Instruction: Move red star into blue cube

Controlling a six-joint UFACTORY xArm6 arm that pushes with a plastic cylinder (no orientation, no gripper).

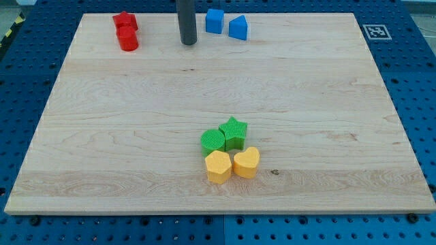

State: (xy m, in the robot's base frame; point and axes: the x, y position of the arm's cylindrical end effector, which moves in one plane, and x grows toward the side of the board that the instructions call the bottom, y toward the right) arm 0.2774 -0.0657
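**Tip parked between red and blue, top of frame**

Rig carries no pincer, so there is no jaw state to tell; only my tip [189, 42] touches the board [136, 136]. It sits between the red star [125, 20], upper left, and the blue cube [214, 21]. A red cylinder [128, 39] touches the star's lower side; a blue triangular block [238, 28] sits just beside the cube. Risk: I must circle left of the star, and 1 careless sweep drags the cylinder along or pushes the star off the top edge.

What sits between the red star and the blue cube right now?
In the camera view, only my tip stands between the red star and the blue cube, nearer the cube and touching neither. The rest is bare board.
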